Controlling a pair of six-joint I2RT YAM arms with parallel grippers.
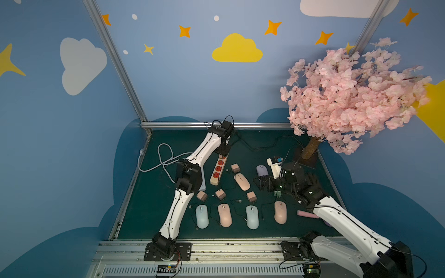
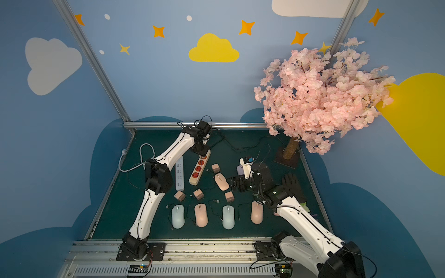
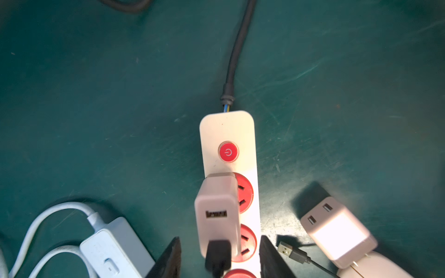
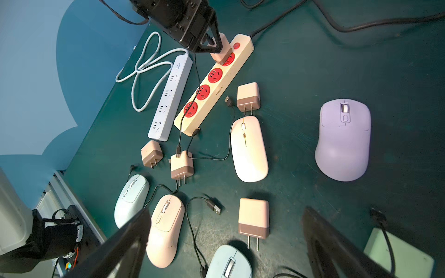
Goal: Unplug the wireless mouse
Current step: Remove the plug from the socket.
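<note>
I work in a lab test booth: aluminium posts (image 1: pixel 115 60), blue walls (image 1: pixel 180 81) with painted clouds (image 1: pixel 237 49) and stars (image 1: pixel 185 31) behind the fake tree (image 1: pixel 349 96), green mat (image 1: pixel 265 154) under it.

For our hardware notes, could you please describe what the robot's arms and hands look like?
The left arm and right arm have white shells, black joints and thin black cables running along them. The left hand and right hand are mostly black.

Both top views dim, mat (image 1: pixel 144 216) underexposed; walls (image 1: pixel 192 84) bent by wide-angle distortion. Wrist views lit from above: loose charger (image 3: pixel 337 234) blown out and blurred, pink mouse (image 4: pixel 249 149) glared, short shadows cast.
</note>
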